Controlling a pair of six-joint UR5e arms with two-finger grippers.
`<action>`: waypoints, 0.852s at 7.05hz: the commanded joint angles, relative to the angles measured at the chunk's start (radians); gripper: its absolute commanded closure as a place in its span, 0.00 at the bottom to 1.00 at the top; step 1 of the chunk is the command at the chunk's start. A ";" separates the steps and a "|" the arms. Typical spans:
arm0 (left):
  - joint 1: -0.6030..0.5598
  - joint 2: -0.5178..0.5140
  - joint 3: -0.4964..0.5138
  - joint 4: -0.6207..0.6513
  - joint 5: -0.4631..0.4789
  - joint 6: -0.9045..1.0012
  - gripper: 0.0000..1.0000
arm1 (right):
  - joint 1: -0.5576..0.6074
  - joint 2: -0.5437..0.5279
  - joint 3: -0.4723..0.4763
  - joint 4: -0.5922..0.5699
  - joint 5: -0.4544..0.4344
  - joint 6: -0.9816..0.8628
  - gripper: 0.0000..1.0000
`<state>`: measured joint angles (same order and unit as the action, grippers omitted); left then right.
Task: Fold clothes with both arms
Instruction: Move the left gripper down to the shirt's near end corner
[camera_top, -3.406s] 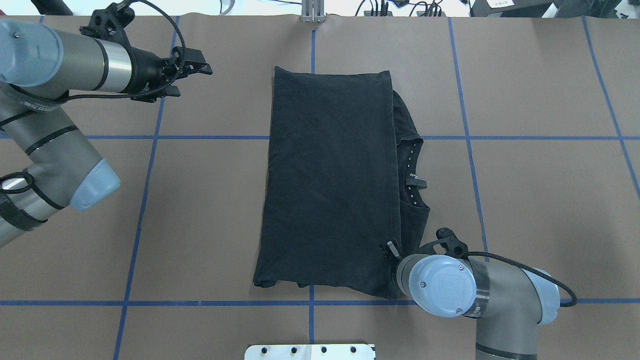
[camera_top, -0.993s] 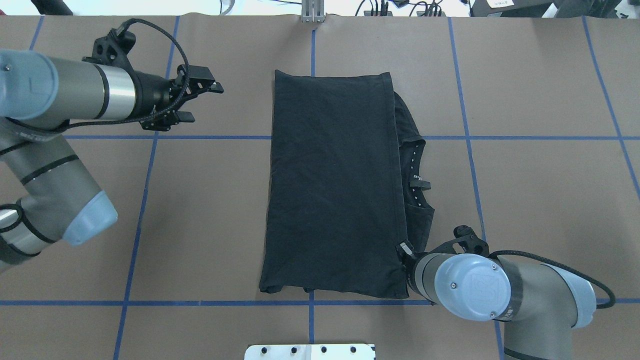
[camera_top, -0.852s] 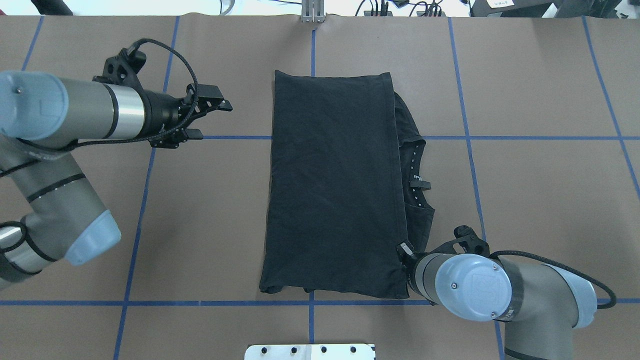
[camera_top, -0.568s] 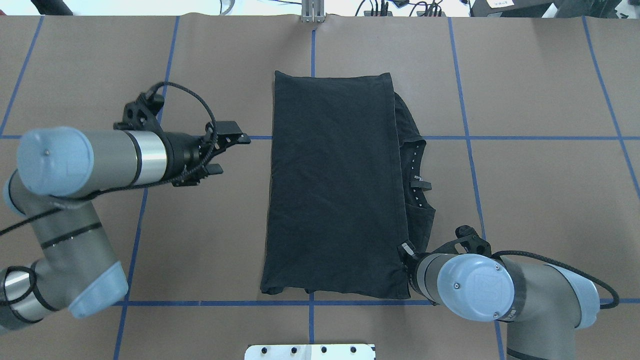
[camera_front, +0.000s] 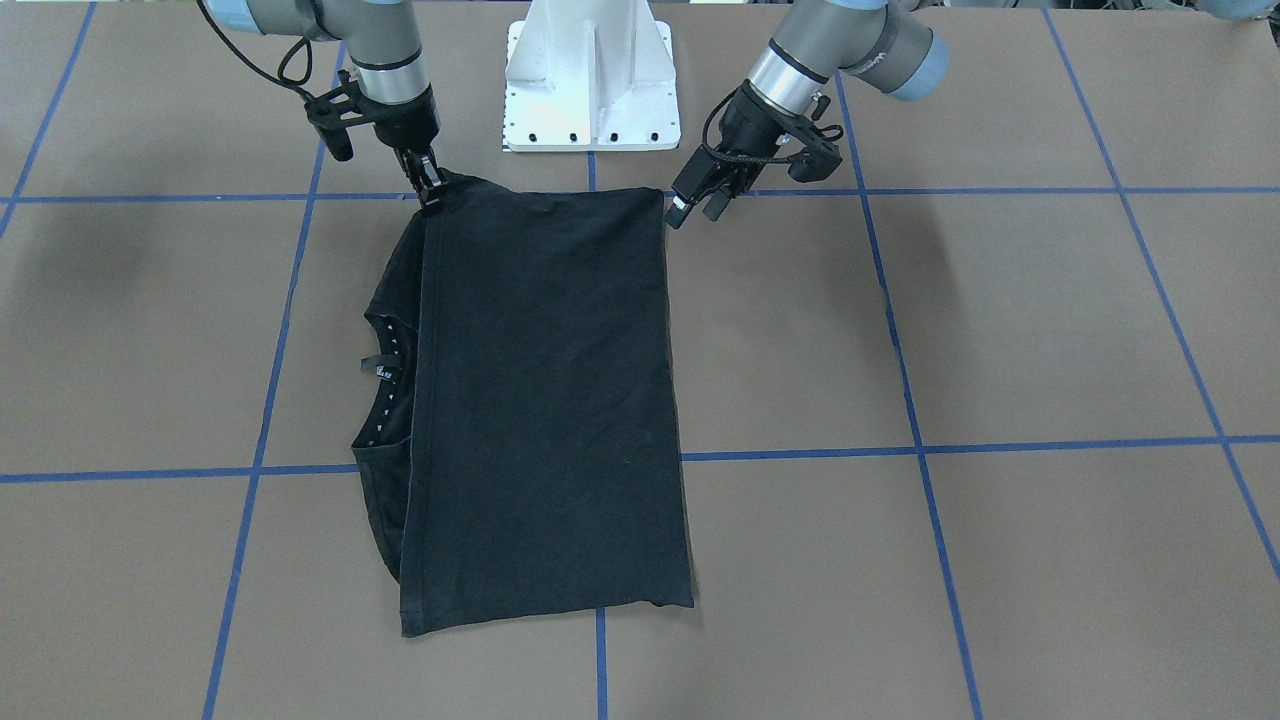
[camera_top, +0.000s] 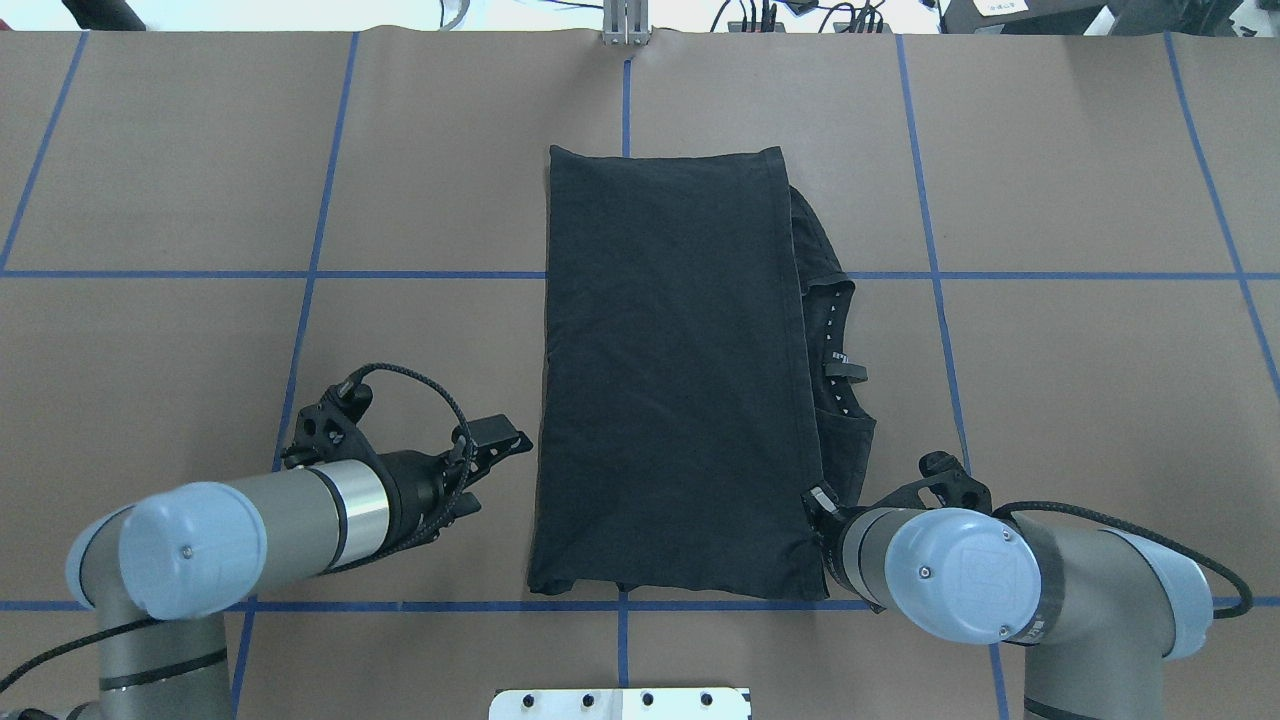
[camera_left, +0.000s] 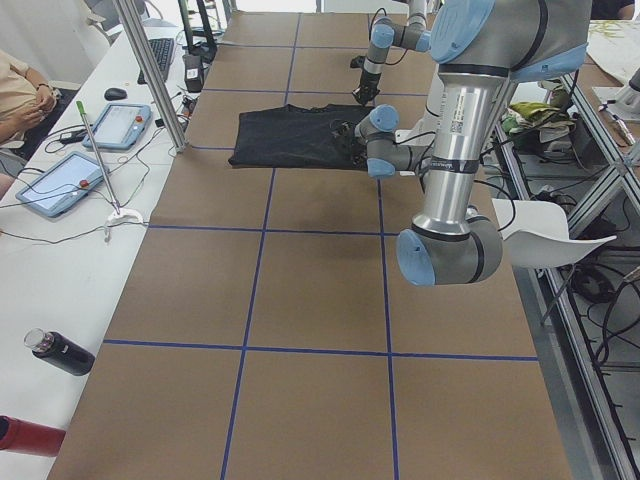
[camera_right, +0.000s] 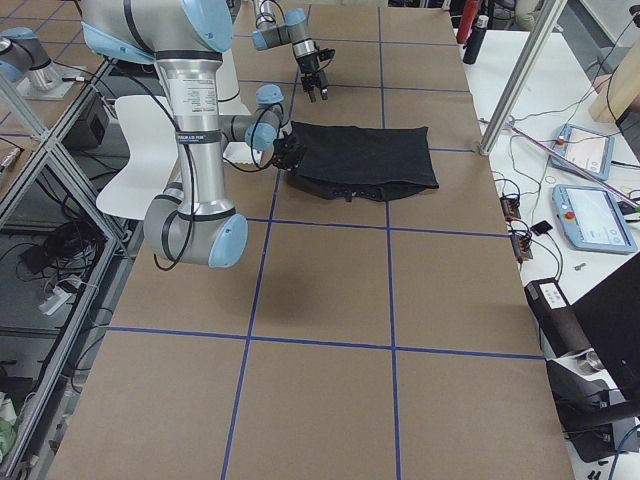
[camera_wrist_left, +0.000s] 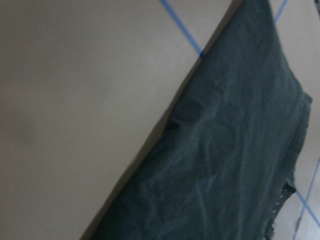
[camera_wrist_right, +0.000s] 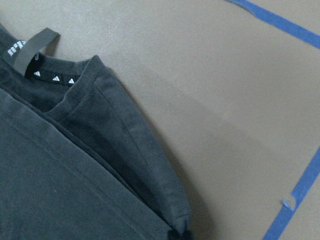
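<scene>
**One corner pinched, one to go**

My right gripper was closed on the black T-shirt at the corner nearest my base on my right side, with the hem caught between its fingers. My left gripper stood wide apart and empty, just beside the near left corner but clear of the cloth.

The shirt lay already folded into a long band across the middle of the table, plain back up. Its collar peeked out along my right side.

I judged this to be the start of the next fold. Both near corners had to be held before the near end could be carried over toward the far edge. My left gripper needed to slide in low, get a finger under that corner and close on every layer, or the band would skew.

The table wore brown paper crossed with blue tape lines. The white pedestal stood between my arms. Past the far edge ran a white bench with tablets and a dark bottle.
</scene>
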<state>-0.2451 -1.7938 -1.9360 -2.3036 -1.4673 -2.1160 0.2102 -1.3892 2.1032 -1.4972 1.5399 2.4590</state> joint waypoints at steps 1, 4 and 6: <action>0.094 -0.002 0.029 0.003 0.035 -0.065 0.08 | 0.000 0.001 0.001 0.000 0.000 0.000 1.00; 0.130 -0.018 0.055 0.003 0.033 -0.079 0.17 | 0.000 0.001 0.009 0.000 0.000 0.000 1.00; 0.130 -0.039 0.077 0.003 0.033 -0.079 0.23 | -0.002 0.001 0.011 0.000 0.000 0.000 1.00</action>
<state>-0.1163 -1.8210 -1.8738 -2.3003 -1.4343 -2.1946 0.2096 -1.3881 2.1126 -1.4972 1.5401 2.4590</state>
